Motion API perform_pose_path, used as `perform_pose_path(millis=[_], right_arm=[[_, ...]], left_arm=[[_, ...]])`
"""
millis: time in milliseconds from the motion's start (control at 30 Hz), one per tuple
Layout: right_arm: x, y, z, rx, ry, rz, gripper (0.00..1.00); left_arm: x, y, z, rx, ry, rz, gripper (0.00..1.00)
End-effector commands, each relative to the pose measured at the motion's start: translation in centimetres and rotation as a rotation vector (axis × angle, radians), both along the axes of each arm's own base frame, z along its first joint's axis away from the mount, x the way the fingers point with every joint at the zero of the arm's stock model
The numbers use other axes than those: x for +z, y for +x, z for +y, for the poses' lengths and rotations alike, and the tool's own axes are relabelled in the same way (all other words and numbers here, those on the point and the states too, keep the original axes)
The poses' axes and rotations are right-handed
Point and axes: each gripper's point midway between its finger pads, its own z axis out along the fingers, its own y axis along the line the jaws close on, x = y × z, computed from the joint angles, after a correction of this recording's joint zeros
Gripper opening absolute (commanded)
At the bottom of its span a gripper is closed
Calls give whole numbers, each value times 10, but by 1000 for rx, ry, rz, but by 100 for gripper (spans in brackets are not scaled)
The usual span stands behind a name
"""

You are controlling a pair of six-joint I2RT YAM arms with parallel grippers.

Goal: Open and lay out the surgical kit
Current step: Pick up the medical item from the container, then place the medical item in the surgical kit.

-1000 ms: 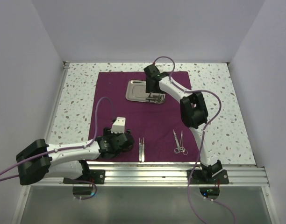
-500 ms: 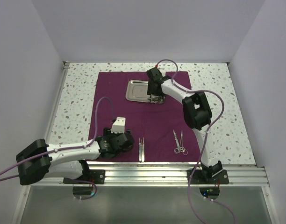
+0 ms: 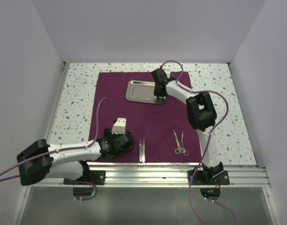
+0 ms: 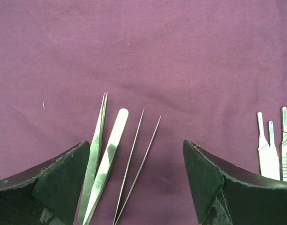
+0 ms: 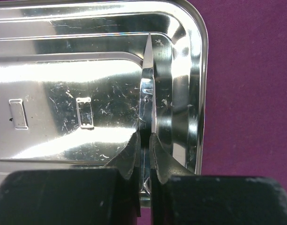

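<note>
The surgical kit's maroon cloth lies spread flat on the table. The steel tray sits on its far part. My right gripper is down at the tray's right end. In the right wrist view it is shut on a pair of pointed scissors lying in the tray. My left gripper rests low at the cloth's near edge, open. Flat tweezers and thin tweezers lie between its fingers, untouched. Two ring-handled instruments lie at the near right.
More slim steel handles lie on the cloth right of the left gripper. Speckled tabletop surrounds the cloth. White walls close in on three sides, and a metal rail runs along the near edge.
My right gripper has shifted slightly and closed on the scissors. The left arm has not moved.
</note>
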Motion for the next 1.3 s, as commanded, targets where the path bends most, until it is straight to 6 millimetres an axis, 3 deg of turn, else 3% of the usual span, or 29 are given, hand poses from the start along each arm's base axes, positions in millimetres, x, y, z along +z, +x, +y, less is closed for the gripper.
perform_pose_path(millis=[0,133,200,433,700,733,767,800,833,867,900,933,967,1000,1033,1100,1133,1267], right_arm=[[-58,-38,-8,23,-35,189,0],[-50,-29,-3,35,-32,169,0],[-36,-19,1,38,-25,141,0],[40,18,12,51,-4,-4,0],[79,19,12,61,10,-50,0],[73,12,10,61,7,-30,0],[89,10,9,59,24,-62,0],[92,6,7,59,25,-65,0],[80,-7,-1,55,12,-29,0],[85,-13,-3,54,18,-41,0],[107,-19,-8,46,37,-78,0],[90,-40,-18,41,17,-35,0],[92,-47,-21,39,33,-47,0],[114,-58,-25,31,65,-90,0],[91,-82,-35,30,47,-35,0],[95,-103,-40,36,79,-41,0],[96,-125,-47,45,80,-39,0],[103,-181,-63,64,81,-34,0]], left_arm=[[11,8,-7,26,-33,-34,84],[10,8,-7,25,-27,-31,84],[9,8,-6,27,-25,-31,84],[10,8,-6,32,-24,-34,84],[9,8,-5,33,-19,-33,84],[9,8,-5,31,-20,-32,84],[10,8,-5,32,-19,-33,84],[9,8,-5,33,-19,-33,84],[9,8,-5,31,-18,-31,84],[9,8,-5,31,-18,-31,84],[9,8,-6,29,-20,-31,84],[9,8,-6,28,-20,-29,84],[10,8,-6,29,-20,-31,84],[10,8,-7,27,-23,-29,84],[11,7,-7,27,-24,-30,84],[11,7,-7,25,-31,-31,84],[12,7,-7,24,-35,-33,84],[13,7,-8,22,-42,-34,84]])
